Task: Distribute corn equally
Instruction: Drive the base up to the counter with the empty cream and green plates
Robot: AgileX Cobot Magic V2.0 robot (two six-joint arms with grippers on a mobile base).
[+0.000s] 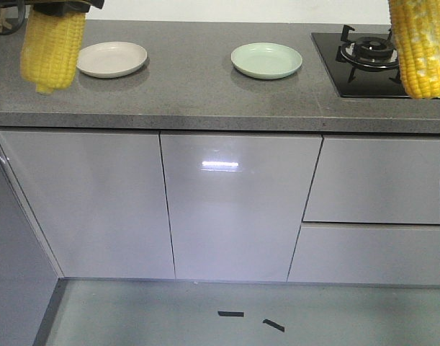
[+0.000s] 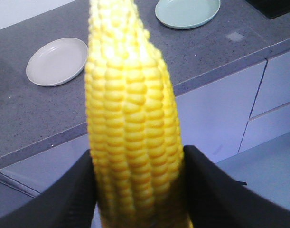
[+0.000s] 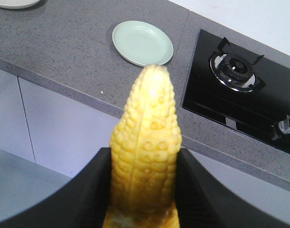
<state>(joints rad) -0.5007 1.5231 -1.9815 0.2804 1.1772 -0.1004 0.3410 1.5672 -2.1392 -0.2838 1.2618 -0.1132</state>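
Note:
My left gripper [image 2: 137,164] is shut on a yellow corn cob [image 2: 128,109] that points away from it. In the front view this cob [image 1: 52,45] hangs at the top left, above the counter's left end, next to a beige plate [image 1: 111,58]. My right gripper [image 3: 145,159] is shut on a second corn cob [image 3: 147,142] with dimpled kernels. That cob [image 1: 421,47] hangs at the top right, in front of the stove. A pale green plate [image 1: 266,60] lies mid-counter. Both plates hold nothing.
A black gas stove [image 1: 374,54] is set into the grey countertop [image 1: 205,94] at the right. Glossy white cabinet doors [image 1: 238,205] and drawers stand below the counter's front edge. Two black tape marks [image 1: 231,313] lie on the floor.

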